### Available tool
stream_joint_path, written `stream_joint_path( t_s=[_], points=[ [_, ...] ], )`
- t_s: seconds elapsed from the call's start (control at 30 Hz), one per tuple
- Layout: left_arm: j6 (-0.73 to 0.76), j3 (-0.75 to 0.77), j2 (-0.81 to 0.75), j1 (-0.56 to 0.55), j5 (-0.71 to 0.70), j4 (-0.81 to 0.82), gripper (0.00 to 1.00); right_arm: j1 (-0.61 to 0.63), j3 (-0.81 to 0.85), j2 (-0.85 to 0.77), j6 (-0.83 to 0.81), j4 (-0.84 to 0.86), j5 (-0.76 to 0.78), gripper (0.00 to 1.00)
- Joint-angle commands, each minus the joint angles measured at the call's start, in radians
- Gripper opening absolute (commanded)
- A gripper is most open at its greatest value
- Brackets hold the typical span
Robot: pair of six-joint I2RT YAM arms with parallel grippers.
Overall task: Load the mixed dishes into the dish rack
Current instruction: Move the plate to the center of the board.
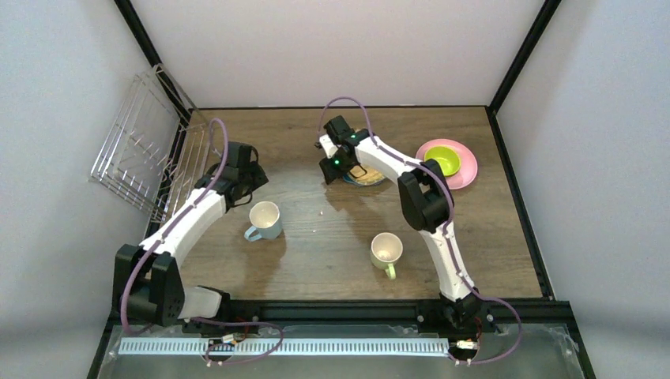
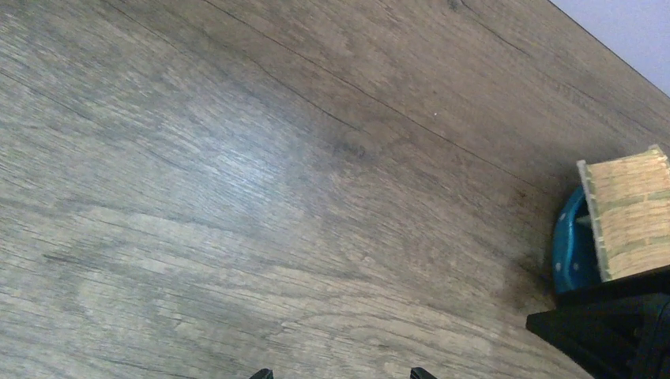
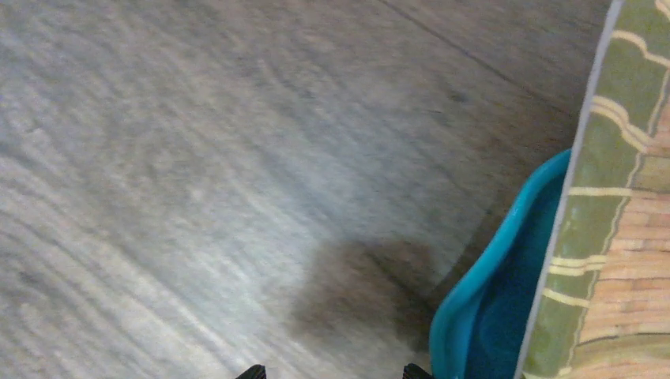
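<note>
Tan plate (image 3: 624, 237), seemingly tilted, over teal plate (image 3: 490, 316).

I count 3 plates: 1 pink round plate (image 1: 468, 172), 1 teal dotted plate (image 2: 570, 254), 1 tan woven-look plate (image 2: 632, 213). Also 2 mugs, 1 light-blue mug (image 1: 265, 219) and 1 pale yellow-green mug (image 1: 386, 251), plus 1 lime-inside bowl (image 1: 445, 161) and 1 wire dish rack (image 1: 142, 146).

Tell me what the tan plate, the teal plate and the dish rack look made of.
Tan woven-look plate: weave looks printed on a flat, smooth face with a thin pale edge, so probably plastic or melamine, not wicker. Teal dotted plate: even colour, smooth rolled rim; plastic or glazed ceramic, unclear. Dish rack: thin silvery see-through grid, likely metal wire.
</note>
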Motion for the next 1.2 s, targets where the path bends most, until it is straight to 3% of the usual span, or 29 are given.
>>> stream_joint_path(
  t_s=[0.0, 0.73, 1.17],
  points=[
    [0.004, -0.012, 0.027, 0.007, 0.010, 0.021, 1.00, -0.050, -0.031, 0.009, -0.008, 0.025, 0.060, 0.99],
    [0.008, -0.015, 0.102, 0.019, 0.010, 0.037, 1.00, -0.167, 0.038, 0.080, 0.013, 0.073, 0.104, 0.99],
    [0.013, -0.009, 0.184, 0.024, 0.045, 0.066, 1.00, -0.171, 0.094, 0.090, 0.017, 0.065, 0.024, 0.99]
  ],
)
